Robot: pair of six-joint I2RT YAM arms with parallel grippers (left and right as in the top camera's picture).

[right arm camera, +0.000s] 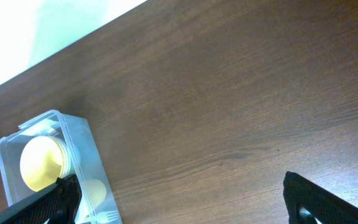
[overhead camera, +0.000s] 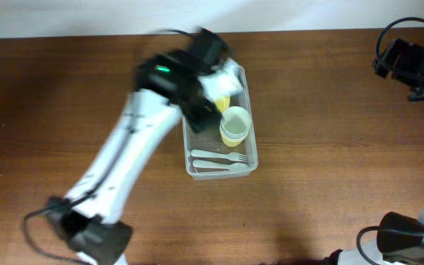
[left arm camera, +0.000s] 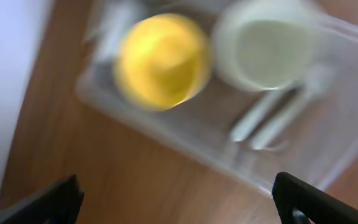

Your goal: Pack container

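Note:
The clear rectangular container [overhead camera: 253, 158] sits mid-table. It holds a yellow bowl [overhead camera: 221, 101], a pale cup [overhead camera: 235, 124] and white cutlery [overhead camera: 219, 160]. My left gripper [overhead camera: 216, 55] is over the container's far end, open and empty; its view is blurred and shows the yellow bowl [left arm camera: 161, 60], the cup [left arm camera: 269, 43], the cutlery [left arm camera: 272, 118] and the container's wall [left arm camera: 185, 146]. My right gripper [overhead camera: 407, 70] is at the far right, open and empty over bare wood; its view shows the container [right arm camera: 79, 155] with the yellow bowl [right arm camera: 41, 163] at lower left.
The table's far edge meets a white wall [overhead camera: 87, 15]. Bare wood [right arm camera: 229, 112] lies between the container and my right arm. My left arm [overhead camera: 124, 162] crosses the table's left middle.

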